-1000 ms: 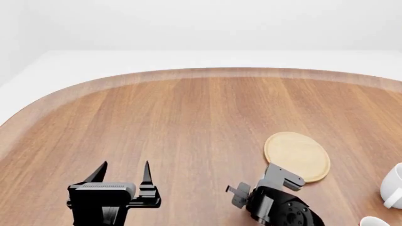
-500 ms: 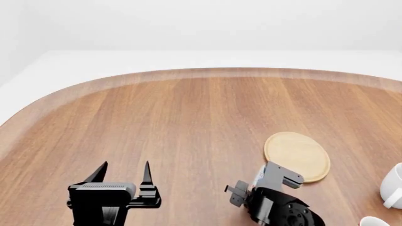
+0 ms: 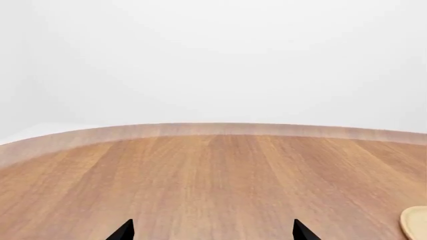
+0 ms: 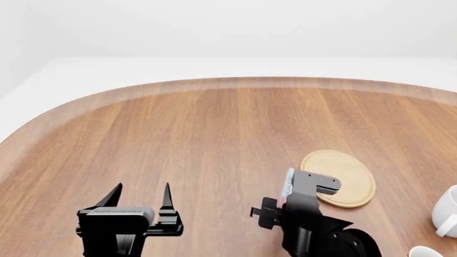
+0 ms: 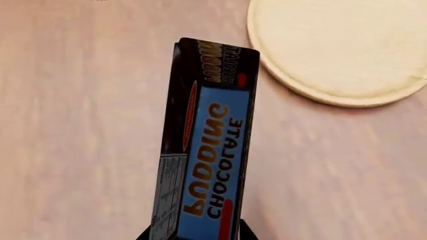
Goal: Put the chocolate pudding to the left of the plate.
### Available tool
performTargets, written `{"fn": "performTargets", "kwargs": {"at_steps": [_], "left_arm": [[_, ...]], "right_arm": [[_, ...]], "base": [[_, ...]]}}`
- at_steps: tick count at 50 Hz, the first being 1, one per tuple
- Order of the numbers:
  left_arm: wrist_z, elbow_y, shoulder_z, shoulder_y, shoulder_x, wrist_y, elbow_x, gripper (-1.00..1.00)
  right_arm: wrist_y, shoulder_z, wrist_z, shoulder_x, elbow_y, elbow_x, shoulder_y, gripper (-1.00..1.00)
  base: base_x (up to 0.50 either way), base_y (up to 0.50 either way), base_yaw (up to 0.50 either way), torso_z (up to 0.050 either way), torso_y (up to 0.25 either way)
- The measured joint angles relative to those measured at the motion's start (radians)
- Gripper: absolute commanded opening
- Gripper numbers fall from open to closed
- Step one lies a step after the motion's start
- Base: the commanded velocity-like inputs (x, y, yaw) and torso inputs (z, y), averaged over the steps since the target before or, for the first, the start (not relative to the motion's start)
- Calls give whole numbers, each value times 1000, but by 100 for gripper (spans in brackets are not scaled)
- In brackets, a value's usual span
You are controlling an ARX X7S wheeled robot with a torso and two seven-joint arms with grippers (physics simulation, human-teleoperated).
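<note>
Gripping the chocolate pudding (image 5: 207, 150) between its fingers, the right tool (image 4: 288, 188) is hanging just above the wooden bench (image 4: 214, 134), right beside the plate's (image 4: 346, 176) left edge. Seen from the head camera, the carton (image 4: 288, 184) is showing only as a thin pale strip standing on end at the tip of that tool. From the right wrist camera, its blue printed face is pointing toward the lens, its dark brown end is reaching toward the bench (image 5: 80, 125), and the plate (image 5: 340, 45) is lying just beyond it to one side. Whether the carton is touching the bench cannot be told.

The left tool (image 4: 139, 194) is sitting low at the near left side of the bench with its two black fingers spread and nothing between them; only their tips (image 3: 123, 231) are showing in the left wrist view, with a sliver of the plate (image 3: 415, 222) at the frame edge.

A white mug (image 4: 447, 211) is standing at the far right edge of the head view, well apart from the carton, with the plate between them.
</note>
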Motion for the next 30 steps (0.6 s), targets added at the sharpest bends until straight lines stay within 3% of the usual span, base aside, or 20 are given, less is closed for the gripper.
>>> {"fn": "performTargets", "kwargs": {"at_steps": [13, 21, 30], "left_arm": [[-11, 26, -7, -20, -14, -46, -30, 100], [-45, 69, -24, -134, -42, -233, -119, 100], [-55, 11, -49, -358, -51, -481, -263, 100]], "right_arm": [[89, -95, -109, 57, -12, 24, 96, -100], [142, -121, -157, 75, 33, 42, 189, -100], [184, -143, -196, 76, 135, 40, 321, -100]], "base": [[0, 0, 0, 0, 0], [1, 0, 0, 0, 0], [0, 0, 0, 0, 0]]}}
